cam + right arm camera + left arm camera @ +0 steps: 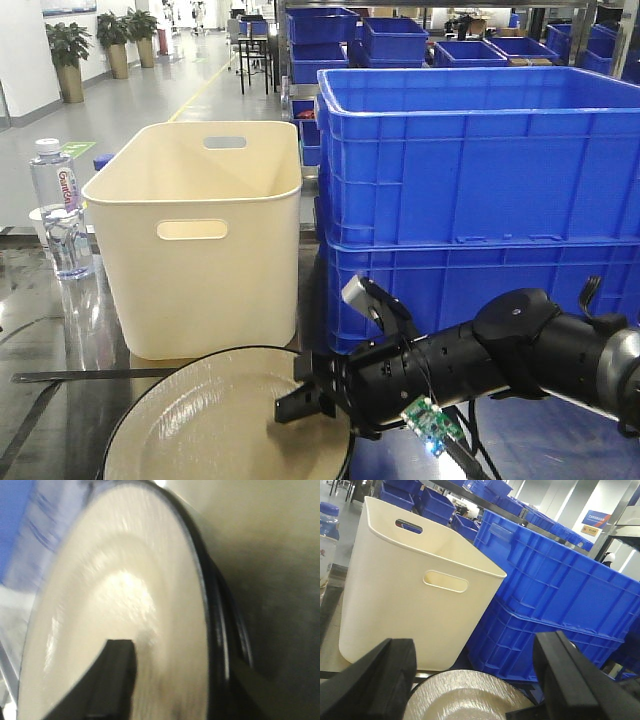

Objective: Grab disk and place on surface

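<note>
The disk (200, 425), a cream-coloured plate with a dark rim, is held up, tilted, at the near edge of the dark glossy tabletop (60, 340), directly in front of the cream bin (200, 235), which stands further back with its right side just beside the stacked blue crates (470, 200). The right gripper (305, 395) reaches in from the right on a black arm, and its fingers sit at the disk's right rim: in the front-facing view one dark finger lies over the plate's upper face while the rest of the claw meets the edge. The right wrist view shows the same from close up, with the disk (125, 605) filling the frame, its dark rim running down the right side and one black finger (107, 675) lying on the pale face near the bottom. That view is blurred, so the lower finger cannot be made out, but the claw appears to be clenched on the disk's rim. The plate does not lie flat on the tabletop but is lifted at the gripped side. The left gripper (475, 680) hangs above the near part of the disk (465, 695), its two black fingers (380, 680) spread wide apart with nothing between them, and the plate shows in the gap below. A water bottle (60, 210) stands at the tabletop's left edge, left of the cream bin.
</note>
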`<state>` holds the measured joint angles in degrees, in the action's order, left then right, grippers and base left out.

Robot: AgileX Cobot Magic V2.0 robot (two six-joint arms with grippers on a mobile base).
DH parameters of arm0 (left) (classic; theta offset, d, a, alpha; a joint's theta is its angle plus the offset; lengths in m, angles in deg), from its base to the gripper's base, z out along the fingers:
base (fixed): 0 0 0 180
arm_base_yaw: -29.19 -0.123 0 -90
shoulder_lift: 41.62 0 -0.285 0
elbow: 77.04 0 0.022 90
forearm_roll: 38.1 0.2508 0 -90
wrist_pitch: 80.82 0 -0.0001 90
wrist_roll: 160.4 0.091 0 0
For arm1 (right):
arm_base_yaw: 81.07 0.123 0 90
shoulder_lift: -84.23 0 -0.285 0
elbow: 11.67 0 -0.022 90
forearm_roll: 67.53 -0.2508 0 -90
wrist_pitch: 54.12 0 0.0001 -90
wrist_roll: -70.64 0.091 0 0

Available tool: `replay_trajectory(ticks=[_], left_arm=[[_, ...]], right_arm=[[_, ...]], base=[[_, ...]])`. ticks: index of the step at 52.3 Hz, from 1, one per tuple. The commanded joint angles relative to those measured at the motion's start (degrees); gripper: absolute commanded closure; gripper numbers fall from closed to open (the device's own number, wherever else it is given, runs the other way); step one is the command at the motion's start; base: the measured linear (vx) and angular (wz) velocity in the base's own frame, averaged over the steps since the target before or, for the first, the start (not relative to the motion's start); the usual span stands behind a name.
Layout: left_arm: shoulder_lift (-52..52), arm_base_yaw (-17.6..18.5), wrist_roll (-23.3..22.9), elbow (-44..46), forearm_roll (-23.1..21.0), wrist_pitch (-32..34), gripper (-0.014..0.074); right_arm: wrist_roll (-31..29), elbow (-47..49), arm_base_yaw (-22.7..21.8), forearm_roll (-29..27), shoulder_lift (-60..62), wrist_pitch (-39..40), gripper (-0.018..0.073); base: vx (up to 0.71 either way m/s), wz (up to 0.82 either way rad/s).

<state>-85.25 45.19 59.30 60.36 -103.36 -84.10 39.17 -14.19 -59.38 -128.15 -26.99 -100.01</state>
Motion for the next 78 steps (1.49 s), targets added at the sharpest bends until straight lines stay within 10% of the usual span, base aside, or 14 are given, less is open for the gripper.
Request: replay_trajectory(ticks=[1,22,71,78], left_arm=[[0.0,-0.1,0.1,1.8,-0.5,2.1,0.0011],[0.0,-0.1,0.1,1.8,-0.5,2.0,0.0011],[0.0,-0.1,0.1,1.8,-0.3,2.5,0.0012],[0.3,-0.1,-7.9,1.8,17.0,2.7,0.0045]], right_arm=[[-1.4,2.0,-1.3,4.8,4.4,0.8,0.0102],[4.8,2.0,-1.8,27.4,14.2,6.8,0.005],[4.9,2.0,-1.8,27.4,20.1,6.3,0.005],[4.9,2.0,-1.8,27.4,20.1,6.3,0.005]], base=[[0.0,0.0],[0.0,0.0],[0.0,0.0],[0.0,0.0]])
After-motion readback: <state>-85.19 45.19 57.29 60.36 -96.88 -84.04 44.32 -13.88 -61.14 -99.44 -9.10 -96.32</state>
